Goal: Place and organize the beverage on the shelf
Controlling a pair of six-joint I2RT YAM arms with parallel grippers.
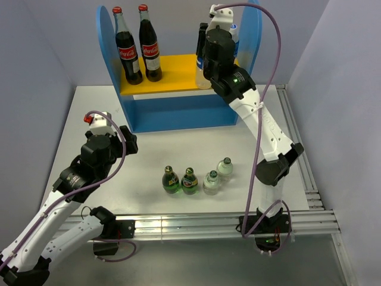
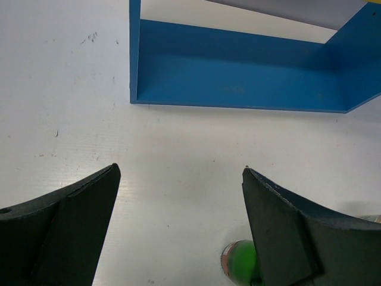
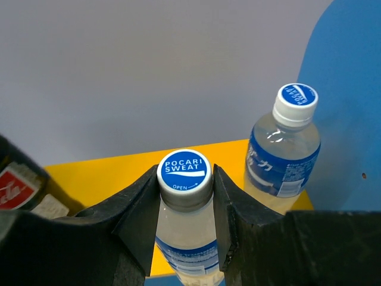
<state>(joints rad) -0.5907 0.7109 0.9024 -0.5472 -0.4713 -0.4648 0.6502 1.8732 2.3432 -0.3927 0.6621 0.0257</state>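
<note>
My right gripper is shut on the neck and blue cap of a clear water bottle, held upright over the yellow upper board of the blue shelf. A second blue-capped water bottle stands on that board beside the right side panel. On the table stand two green bottles and two clear pale-capped bottles in a row. My left gripper is open and high over the table, facing the shelf's lower tier. One green bottle stands on the table, well away from its right finger.
Two tall red-capped cola bottles stand on the left half of the yellow board. A rail frame runs along the table's right and near edges. Grey walls enclose the back and sides.
</note>
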